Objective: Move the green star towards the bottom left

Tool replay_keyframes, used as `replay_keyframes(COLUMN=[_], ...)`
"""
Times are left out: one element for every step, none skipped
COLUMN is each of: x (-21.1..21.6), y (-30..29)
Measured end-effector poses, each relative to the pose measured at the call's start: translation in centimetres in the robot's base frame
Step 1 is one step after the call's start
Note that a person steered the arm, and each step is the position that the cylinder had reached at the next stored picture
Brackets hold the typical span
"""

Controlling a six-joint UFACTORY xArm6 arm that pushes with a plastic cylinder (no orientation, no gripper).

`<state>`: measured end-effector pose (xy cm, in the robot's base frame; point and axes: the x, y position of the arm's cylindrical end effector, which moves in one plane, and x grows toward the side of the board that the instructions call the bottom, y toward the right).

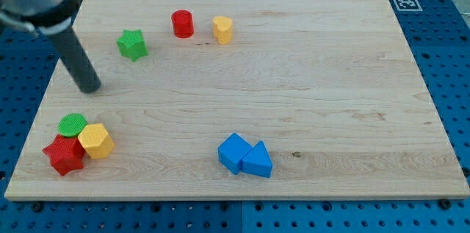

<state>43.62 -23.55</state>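
The green star (131, 44) lies on the wooden board (294, 93) in the upper left part of the view. My tip (89, 88) rests on the board to the lower left of the star, a short gap away and not touching it. The dark rod rises from the tip toward the view's top left corner.
A red cylinder (183, 23) and a yellow block (222, 29) lie right of the star. A green cylinder (72, 124), a red star (64, 154) and a yellow hexagonal block (96, 141) cluster at the bottom left. A blue cube (233, 152) and blue triangle (258, 161) sit at bottom centre.
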Motion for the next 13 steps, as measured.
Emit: replay_keyframes(x=[-4.7, -10.4, -14.5, -14.6, -12.8, -10.0, -7.8, -7.1, -7.1, -6.9, -5.6, -4.0, -4.1], y=[-1.0, -0.8, 4.1, 5.4, 5.4, 5.4, 5.4, 5.8, 8.5, 9.1, 8.7, 7.7, 6.4])
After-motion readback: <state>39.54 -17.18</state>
